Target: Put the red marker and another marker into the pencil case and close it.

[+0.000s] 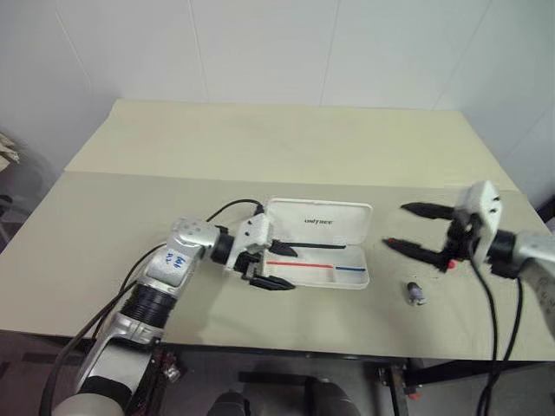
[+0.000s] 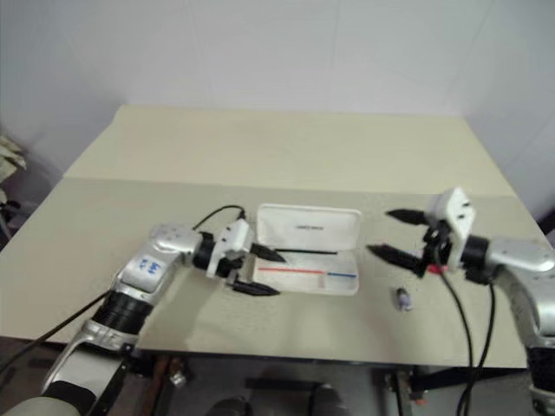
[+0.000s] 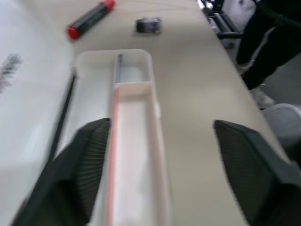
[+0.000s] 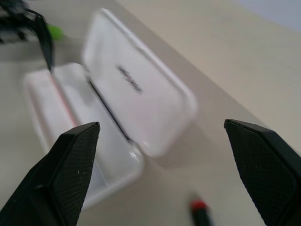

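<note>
The pencil case (image 1: pixel 319 243) lies open on the beige table (image 1: pixel 260 147), with its lid folded back and the small dark lettering facing up. The tray part shows a red and a blue stripe along its inner wall.

The left claw (image 1: pixel 279 268) is released — its two black fingers (image 1: pixel 270 283) stand wide apart. It hangs at the left end of the case; one finger is over the open tray and the other is at the tray's front edge. In the left wrist view the tray runs away from the claw between the two fingers, and nothing is held between them.

The right claw (image 1: pixel 416 229) is also released, with its fingers (image 1: pixel 413 250) spread wide and empty. It points toward the right end of the case and stays apart from it, just beside.

The red marker (image 3: pixel 90 19) lies on the table beyond the far end of the tray as seen from the left claw, near the right claw and outside the case. A small dark stubby piece (image 1: pixel 416 292) lies on the table close below the right claw, on the side toward the table's front edge.

The green marker (image 4: pixel 55 31) shows as a small light-green tip by the left claw, at the case's far end from the right claw — I cannot tell if it lies inside the case or beside it.

A person's dark-clothed legs (image 3: pixel 268 42) stand beyond the table edge.
</note>
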Controlling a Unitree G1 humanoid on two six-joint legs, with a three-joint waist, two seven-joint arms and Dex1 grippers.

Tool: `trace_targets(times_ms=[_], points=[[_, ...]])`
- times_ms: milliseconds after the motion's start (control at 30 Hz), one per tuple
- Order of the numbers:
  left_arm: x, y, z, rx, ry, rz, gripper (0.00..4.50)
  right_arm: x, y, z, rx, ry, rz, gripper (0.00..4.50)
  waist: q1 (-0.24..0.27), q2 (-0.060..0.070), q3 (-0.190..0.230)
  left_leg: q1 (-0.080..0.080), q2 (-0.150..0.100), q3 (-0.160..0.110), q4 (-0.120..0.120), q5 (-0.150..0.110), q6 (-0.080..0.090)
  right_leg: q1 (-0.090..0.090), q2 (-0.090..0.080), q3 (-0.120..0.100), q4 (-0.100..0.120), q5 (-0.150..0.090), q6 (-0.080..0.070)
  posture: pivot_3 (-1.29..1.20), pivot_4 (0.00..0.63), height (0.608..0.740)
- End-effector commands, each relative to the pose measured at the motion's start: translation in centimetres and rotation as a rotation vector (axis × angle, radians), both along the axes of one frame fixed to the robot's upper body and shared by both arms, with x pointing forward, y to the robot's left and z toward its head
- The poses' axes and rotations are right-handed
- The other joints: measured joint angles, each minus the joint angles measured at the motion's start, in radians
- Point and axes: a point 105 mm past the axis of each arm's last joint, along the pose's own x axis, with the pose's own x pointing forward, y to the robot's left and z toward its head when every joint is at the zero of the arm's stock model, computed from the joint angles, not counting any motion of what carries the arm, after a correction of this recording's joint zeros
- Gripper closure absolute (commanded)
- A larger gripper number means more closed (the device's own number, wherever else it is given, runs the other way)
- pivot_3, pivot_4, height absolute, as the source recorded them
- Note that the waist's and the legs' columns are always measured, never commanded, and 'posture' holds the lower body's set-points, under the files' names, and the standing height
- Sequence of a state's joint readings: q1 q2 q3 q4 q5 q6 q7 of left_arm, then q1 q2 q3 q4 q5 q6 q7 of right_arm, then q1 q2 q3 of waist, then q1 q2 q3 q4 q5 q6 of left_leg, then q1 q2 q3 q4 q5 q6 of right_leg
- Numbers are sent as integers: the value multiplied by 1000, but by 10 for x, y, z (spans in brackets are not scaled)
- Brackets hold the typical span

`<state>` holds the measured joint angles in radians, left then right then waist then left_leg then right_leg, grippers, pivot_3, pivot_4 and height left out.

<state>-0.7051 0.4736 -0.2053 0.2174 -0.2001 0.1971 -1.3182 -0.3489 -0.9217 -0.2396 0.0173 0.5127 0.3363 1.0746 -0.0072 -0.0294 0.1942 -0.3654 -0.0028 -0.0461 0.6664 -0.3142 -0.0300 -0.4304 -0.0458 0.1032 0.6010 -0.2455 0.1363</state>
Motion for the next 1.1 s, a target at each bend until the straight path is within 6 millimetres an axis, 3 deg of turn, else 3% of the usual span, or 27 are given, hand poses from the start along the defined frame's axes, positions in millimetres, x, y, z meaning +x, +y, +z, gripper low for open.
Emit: trace_targets(times_ms=[33, 200, 300, 433, 567, 833, 933, 1100], points=[[-3, 14, 25, -98, -54, -31, 31, 7, -24, -4, -69, 19, -29, 0, -1, 0, 0, 0, 0, 0, 0, 0, 0, 0, 0, 0, 0, 0, 0, 0, 150, 740], [-7, 37, 49, -176, -101, -39, 31, 24, -55, -24, -124, 133, -86, 0, -14, 0, 0, 0, 0, 1, 0, 0, 0, 0, -1, 0, 0, 0, 0, 0, 150, 740], [-10, 49, 61, -207, -103, -46, 31, 31, -63, -34, -164, 172, -94, 0, -24, 0, 0, 0, 0, 1, 0, 0, 0, 0, -1, 0, 0, 0, 0, 0, 150, 740], [-11, 66, 70, -198, -97, -11, 31, 40, -60, -33, -149, 178, -73, 0, -32, 1, 1, 0, 0, 1, 0, 0, 0, -1, -1, 0, 1, 0, 0, 0, 150, 740], [-10, 82, 74, -189, -115, 55, 31, 42, -60, -47, -160, 240, -61, 0, -43, 1, 1, 0, 0, 1, 0, 0, 0, -1, -1, 0, 2, 0, 0, 0, 150, 740], [-11, 95, 77, -191, -134, 122, 31, 49, -55, -73, -181, 338, -57, 0, -51, 1, 1, 0, 0, 1, 0, 0, 0, -1, -1, 0, 5, 0, 0, 0, 150, 740], [-12, 99, 77, -191, -138, 140, 0, 52, -50, -85, -224, 351, -48, 623, -56, 1, 1, 0, 0, 1, 0, 0, 0, -1, -1, 0, 5, 0, 0, 0, 150, 740], [-12, 103, 76, -189, -139, 162, 0, 57, -42, -85, -225, 322, -34, 2344, -63, 1, 1, 1, 0, 1, 0, 0, -1, 0, 0, 0, 6, 0, 0, 0, 150, 740]])
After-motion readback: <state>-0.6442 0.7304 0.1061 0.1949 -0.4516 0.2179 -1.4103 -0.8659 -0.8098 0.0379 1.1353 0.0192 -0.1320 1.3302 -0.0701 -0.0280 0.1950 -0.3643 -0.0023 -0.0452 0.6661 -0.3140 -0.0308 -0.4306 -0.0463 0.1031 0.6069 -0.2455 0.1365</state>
